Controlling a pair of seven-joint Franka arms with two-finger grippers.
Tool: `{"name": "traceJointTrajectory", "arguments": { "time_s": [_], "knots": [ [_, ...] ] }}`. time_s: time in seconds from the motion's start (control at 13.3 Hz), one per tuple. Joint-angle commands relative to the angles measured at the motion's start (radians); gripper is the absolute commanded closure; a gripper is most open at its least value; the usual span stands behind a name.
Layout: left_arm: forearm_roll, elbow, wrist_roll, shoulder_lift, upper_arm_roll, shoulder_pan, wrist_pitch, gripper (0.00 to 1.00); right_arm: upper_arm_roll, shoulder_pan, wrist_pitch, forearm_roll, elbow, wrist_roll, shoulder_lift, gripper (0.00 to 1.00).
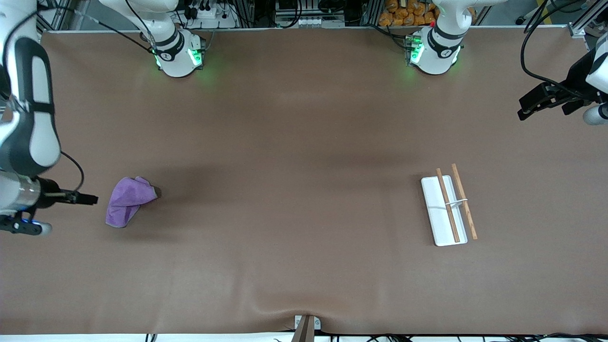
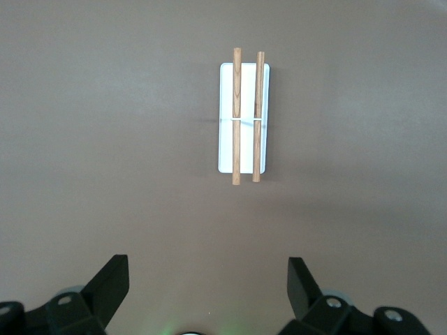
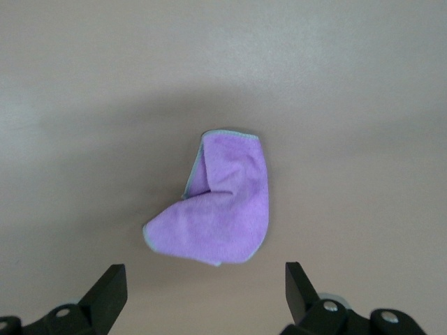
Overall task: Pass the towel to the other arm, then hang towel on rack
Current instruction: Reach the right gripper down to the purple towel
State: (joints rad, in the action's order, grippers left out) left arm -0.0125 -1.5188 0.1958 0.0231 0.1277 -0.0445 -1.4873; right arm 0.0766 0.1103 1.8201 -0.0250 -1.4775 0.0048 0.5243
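A small purple towel [image 1: 127, 201] is lying crumpled on the brown table [image 1: 294, 199] toward the right arm's end, well apart from the rack [image 1: 449, 209] at the left arm's end. It looks light, soft and limp, so it will likely sag; a raised fold near its middle seems the best place to pinch.

The right gripper [image 3: 202, 296] is hovering near the towel, jaws spread wide and empty. The left gripper [image 2: 208, 289] is waiting high near the rack, also wide open and empty.

Both arms are partly cut off at the front view's edges.
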Motion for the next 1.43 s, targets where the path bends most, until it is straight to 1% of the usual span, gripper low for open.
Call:
{"name": "traceJointTrajectory", "arguments": {
  "time_s": [0.0,0.15,0.3,0.45,0.6,0.75,1.28,1.36],
  "knots": [
    [0.012,-0.001,-0.022,0.011,-0.003,-0.003,0.015,0.0,-0.015,0.025,0.036,-0.021,0.028,0.011,0.081,0.0],
    [0.012,-0.001,-0.024,0.009,-0.002,-0.003,0.015,0.0,-0.015,0.031,0.062,-0.01,0.026,-0.044,0.132,0.0],
    [0.012,0.0,-0.024,0.017,0.0,-0.003,0.024,0.0,-0.014,0.02,0.093,-0.001,0.011,-0.069,0.152,0.0],
    [0.012,0.005,-0.024,0.021,-0.003,-0.003,0.028,0.0,-0.015,0.02,0.094,0.022,-0.015,-0.069,0.169,0.0],
    [0.014,0.005,-0.024,0.021,-0.003,-0.005,0.028,0.0,-0.015,0.02,0.093,0.023,-0.026,-0.075,0.198,0.0],
    [0.012,0.006,-0.027,0.024,-0.002,-0.003,0.035,0.0,-0.014,0.022,0.097,0.026,-0.026,-0.109,0.212,0.0],
    [0.012,0.008,-0.027,0.021,-0.003,-0.012,0.036,0.0,-0.015,0.034,0.191,0.023,-0.027,-0.109,0.246,0.0],
    [0.012,0.005,-0.027,0.023,-0.002,-0.011,0.039,0.0,-0.015,0.037,0.185,0.023,-0.03,-0.117,0.246,0.32]
  ]
}}
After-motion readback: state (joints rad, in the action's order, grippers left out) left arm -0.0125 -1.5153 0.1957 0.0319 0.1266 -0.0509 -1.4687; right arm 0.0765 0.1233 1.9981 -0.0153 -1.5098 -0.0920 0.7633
